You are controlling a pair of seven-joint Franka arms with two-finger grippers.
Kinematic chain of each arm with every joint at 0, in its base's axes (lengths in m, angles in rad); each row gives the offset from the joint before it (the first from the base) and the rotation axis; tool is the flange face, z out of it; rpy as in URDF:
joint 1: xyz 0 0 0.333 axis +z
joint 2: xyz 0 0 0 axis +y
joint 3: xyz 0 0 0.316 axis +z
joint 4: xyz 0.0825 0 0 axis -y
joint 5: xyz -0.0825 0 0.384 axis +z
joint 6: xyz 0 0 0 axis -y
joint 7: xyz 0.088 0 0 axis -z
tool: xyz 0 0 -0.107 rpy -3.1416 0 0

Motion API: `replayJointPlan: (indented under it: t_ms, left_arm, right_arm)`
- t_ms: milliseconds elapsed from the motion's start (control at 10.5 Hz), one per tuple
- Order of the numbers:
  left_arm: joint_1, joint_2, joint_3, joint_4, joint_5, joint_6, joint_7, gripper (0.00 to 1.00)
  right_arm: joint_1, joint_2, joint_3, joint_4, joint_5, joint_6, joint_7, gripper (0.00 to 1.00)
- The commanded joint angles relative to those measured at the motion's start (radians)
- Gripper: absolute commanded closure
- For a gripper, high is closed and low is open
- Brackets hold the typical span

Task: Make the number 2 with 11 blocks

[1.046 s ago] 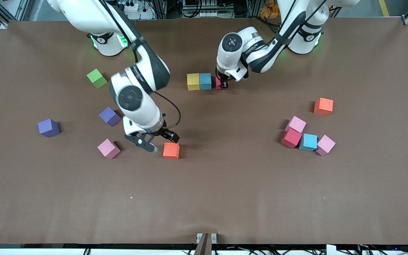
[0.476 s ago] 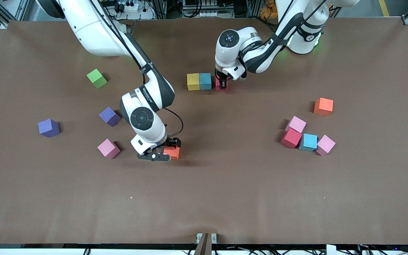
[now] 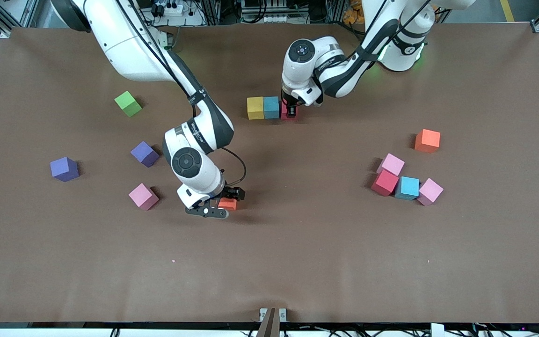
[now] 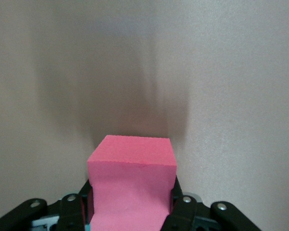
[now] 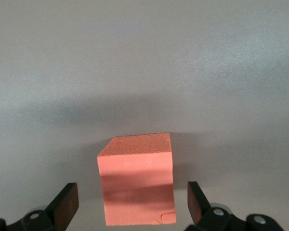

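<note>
Brown worktop (image 3: 297, 262) with loose cubes scattered over it; two arms reach in from the base edge.

Row started near the bases: yellow block (image 3: 255, 108) touching light blue block (image 3: 271, 107), and a red block (image 3: 288, 113) just beside the blue one, toward the left arm's end. Left gripper (image 3: 291, 110) sits down on this red block; most of it is hidden under the wrist from the front. Left wrist view shows the red block (image 4: 131, 185) filling the gap, jaws tight against both its sides, its lower part cut off by the frame edge.

Right gripper (image 3: 218, 206) is low at an orange block (image 3: 228, 203), much nearer the front camera than the row. Only a sliver of orange shows from the front. Right wrist view: orange block (image 5: 137, 179) resting on the worktop between the jaws, which are spread wide with clear gaps on both sides, not touching it.

Toward the right arm's end: lime-green cube (image 3: 128, 103), two purple blocks (image 3: 145, 153) (image 3: 64, 169), pink block (image 3: 143, 196).

Toward the left arm's end: second orange block (image 3: 427, 141) alone; a tight cluster of pink (image 3: 392, 164), red (image 3: 384, 182), light blue (image 3: 407, 187) and pink (image 3: 430, 191) blocks, touching or nearly so, contact hard to judge.
</note>
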Motion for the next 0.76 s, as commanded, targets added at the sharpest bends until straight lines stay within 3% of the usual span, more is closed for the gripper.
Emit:
replayJointPlan:
  t_ms: [0, 476, 571, 666]
  left_arm:
    - [-0.013, 0.012, -0.004, 0.012, 0.045, 0.008, -0.117, 0.76]
    - [-0.013, 0.039, -0.004, 0.026, 0.04, 0.008, -0.119, 0.77]
    - [-0.013, 0.04, -0.004, 0.028, 0.042, 0.008, -0.116, 0.52]
    - [-0.016, 0.039, -0.004, 0.028, 0.043, 0.008, -0.113, 0.04]
  right_arm:
    - [0.006, 0.042, 0.008, 0.034, 0.004, 0.003, -0.008, 0.0]
    - [0.006, 0.06, 0.008, 0.036, -0.018, 0.012, -0.017, 0.0]
    - [0.005, 0.062, 0.008, 0.037, -0.034, 0.012, -0.022, 0.0]
    - [0.002, 0.069, 0.008, 0.039, -0.051, 0.013, -0.023, 0.0]
